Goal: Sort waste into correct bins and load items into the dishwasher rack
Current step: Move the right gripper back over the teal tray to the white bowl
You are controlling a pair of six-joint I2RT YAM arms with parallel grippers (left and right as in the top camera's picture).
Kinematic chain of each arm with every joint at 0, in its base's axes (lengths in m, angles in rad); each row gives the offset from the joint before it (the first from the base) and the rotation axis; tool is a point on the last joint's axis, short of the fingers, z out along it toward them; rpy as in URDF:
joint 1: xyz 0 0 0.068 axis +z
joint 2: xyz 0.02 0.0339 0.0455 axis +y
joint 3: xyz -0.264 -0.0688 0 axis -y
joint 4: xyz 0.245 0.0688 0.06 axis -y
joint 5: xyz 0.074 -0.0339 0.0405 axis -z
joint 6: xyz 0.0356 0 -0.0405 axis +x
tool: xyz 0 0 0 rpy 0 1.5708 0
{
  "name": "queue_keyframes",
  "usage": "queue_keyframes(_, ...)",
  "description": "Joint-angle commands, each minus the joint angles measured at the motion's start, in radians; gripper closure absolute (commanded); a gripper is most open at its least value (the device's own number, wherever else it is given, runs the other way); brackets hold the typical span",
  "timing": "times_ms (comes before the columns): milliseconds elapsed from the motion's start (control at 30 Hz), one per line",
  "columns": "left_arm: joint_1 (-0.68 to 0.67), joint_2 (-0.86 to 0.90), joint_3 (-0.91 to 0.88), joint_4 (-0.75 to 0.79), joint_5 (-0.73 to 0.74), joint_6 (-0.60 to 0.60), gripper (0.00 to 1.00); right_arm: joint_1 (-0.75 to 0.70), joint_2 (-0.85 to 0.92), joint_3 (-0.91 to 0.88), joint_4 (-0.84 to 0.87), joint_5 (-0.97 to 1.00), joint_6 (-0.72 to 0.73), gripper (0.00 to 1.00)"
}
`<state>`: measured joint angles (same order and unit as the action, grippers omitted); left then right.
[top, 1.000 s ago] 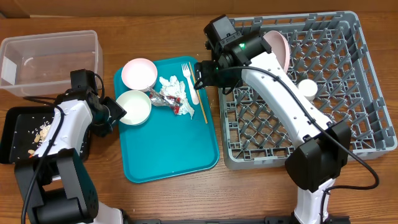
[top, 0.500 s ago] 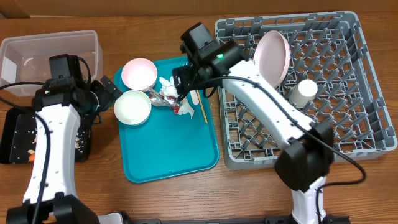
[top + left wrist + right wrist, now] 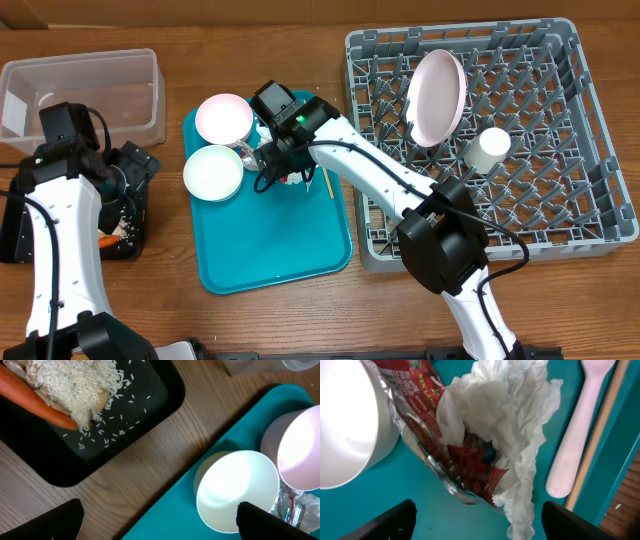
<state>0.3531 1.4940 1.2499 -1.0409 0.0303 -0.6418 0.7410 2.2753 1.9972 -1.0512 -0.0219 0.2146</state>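
Observation:
My right gripper (image 3: 268, 163) is open and hangs just above the waste pile on the teal tray. In the right wrist view (image 3: 479, 524) its jaws stand wide either side of a crumpled white napkin (image 3: 512, 420) and a red-and-silver wrapper (image 3: 462, 462). A white fork (image 3: 575, 435) and a wooden stick (image 3: 599, 430) lie right of the pile. My left gripper (image 3: 140, 167) is open and empty (image 3: 160, 525) between the black tray (image 3: 125, 415) and the white bowl (image 3: 237, 490). The black tray holds rice (image 3: 75, 385) and a carrot (image 3: 35, 402).
A pink bowl (image 3: 223, 118) sits behind the white bowl (image 3: 213, 172) on the teal tray (image 3: 270, 255). The clear tub (image 3: 85, 95) stands at the back left. The grey rack (image 3: 560, 215) on the right holds an upright plate (image 3: 437, 97) and a cup (image 3: 486, 148).
My right arm has swung left from the rack's edge to above the napkin and wrapper. My left gripper has drawn back left, away from the white bowl, towards the black tray.

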Motion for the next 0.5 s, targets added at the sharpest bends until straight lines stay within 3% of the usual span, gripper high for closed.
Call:
queue_keyframes(0,-0.022,-0.008,0.013,0.021,0.127,0.143,0.00,-0.003,-0.010,0.034,-0.010,0.028,0.008,0.16)
queue_keyframes(133,-0.072,0.002,0.013,0.029,0.086,0.097,0.02,-0.016,-0.031,0.116,-0.098,0.029,0.021,0.15)
queue_keyframes(233,-0.119,0.056,0.013,0.028,0.082,0.039,0.12,-0.030,-0.063,0.243,-0.208,0.029,0.022,0.14)
queue_keyframes(467,-0.171,0.189,0.013,0.055,0.056,0.015,0.11,-0.045,-0.114,0.389,-0.322,0.006,0.022,0.14)
